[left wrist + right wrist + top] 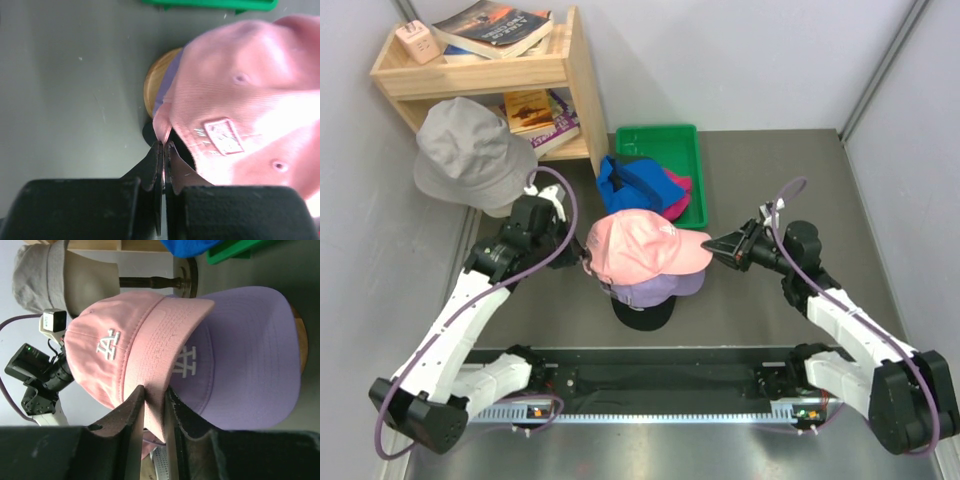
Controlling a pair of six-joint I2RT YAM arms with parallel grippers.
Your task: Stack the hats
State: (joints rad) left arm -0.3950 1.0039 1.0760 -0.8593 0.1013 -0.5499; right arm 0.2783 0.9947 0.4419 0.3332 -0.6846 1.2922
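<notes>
Though at pink cap's [640, 245] edges — tools [586, 256] [709, 245]

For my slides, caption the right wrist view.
Right jaws pinch the brim of the pink cap, atop the lavender cap.

the pink cap [640, 245] is soft cloth with a fine ribbed weave and stitched white emblem; the lavender cap [240, 355] is smoother cloth. the counter [65, 100] is matt grey, lightly scuffed. the green tray [660, 150] at its far edge looks glossy plastic; the shelf [582, 90] is pale, bare wood.
</notes>
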